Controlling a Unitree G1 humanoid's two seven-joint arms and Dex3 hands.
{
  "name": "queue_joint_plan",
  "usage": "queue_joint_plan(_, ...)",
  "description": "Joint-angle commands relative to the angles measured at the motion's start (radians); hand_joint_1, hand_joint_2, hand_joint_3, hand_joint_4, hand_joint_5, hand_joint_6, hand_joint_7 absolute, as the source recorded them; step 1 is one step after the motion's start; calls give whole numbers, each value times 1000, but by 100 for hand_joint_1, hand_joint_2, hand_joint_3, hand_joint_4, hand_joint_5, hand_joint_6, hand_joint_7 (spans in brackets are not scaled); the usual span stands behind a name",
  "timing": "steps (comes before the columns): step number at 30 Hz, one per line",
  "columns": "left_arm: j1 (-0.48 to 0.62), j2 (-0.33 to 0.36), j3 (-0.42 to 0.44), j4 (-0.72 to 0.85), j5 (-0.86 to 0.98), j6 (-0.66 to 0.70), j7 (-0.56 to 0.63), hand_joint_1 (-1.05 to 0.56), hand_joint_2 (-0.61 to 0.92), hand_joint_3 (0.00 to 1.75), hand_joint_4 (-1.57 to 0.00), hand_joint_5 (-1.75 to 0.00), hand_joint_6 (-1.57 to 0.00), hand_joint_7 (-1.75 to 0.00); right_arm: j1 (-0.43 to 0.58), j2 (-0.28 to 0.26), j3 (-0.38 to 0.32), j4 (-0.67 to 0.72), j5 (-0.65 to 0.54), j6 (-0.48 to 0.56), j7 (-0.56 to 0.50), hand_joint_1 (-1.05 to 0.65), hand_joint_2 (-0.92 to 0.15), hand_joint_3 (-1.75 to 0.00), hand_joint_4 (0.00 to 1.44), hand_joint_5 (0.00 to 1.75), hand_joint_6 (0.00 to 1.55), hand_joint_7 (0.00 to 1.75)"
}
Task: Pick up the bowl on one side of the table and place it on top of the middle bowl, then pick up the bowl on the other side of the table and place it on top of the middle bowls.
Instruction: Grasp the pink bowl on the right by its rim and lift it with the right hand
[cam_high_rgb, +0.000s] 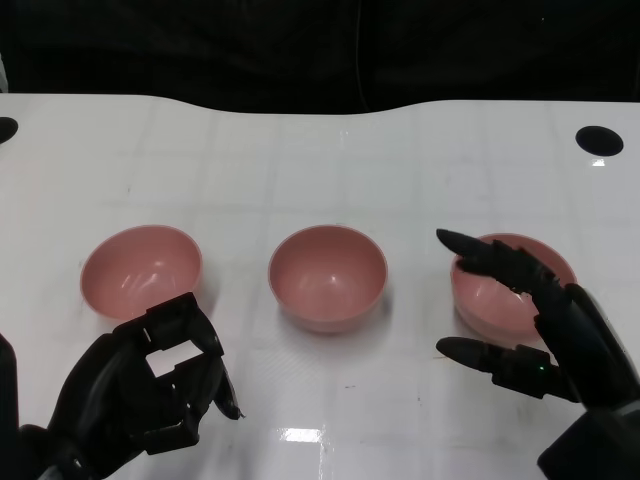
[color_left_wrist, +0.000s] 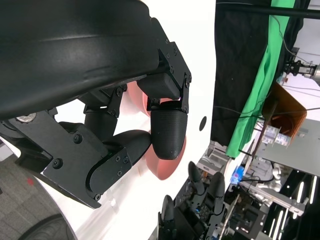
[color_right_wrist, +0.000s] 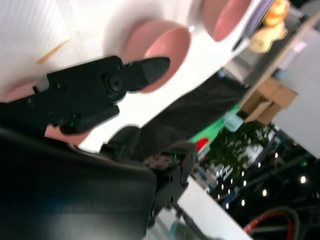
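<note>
My right hand (cam_high_rgb: 530, 320) hangs spread over the right bowl (cam_high_rgb: 500, 290), fingers above its rim, thumb on the near side, open table between thumb and bowl wall. Bare white table (cam_high_rgb: 330, 160) separates the middle bowl (cam_high_rgb: 328, 277) from that bowl and from the left bowl (cam_high_rgb: 141, 270). My left hand (cam_high_rgb: 150, 385), curled, sits just near of the left bowl, blocking that approach.
</note>
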Motion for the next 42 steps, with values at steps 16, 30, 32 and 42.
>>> queue_joint_plan(16,8,20,6,3,-1,-6,-5,-27,41,126,-73,-175,-71,-155,5,-86,105,-153,-504,458,-126,-64,-84,-1,3,70,24,10)
queue_joint_plan(30,8,20,3,-2,-1,0,-1,-27,42,125,-74,-175,-71,-155,-112,-146,230,32,-583,608,-115,-61,-88,-1,17,50,30,3)
queue_joint_plan(32,5,20,3,2,-4,-3,-8,-26,42,125,-73,-175,-71,-155,-136,-151,246,74,-584,610,-126,-59,-89,-1,19,49,32,4)
queue_joint_plan(42,2,24,5,-8,2,22,13,-25,40,126,-74,-175,-74,-153,-255,-167,330,318,-580,595,-224,-38,-92,-13,75,25,73,5)
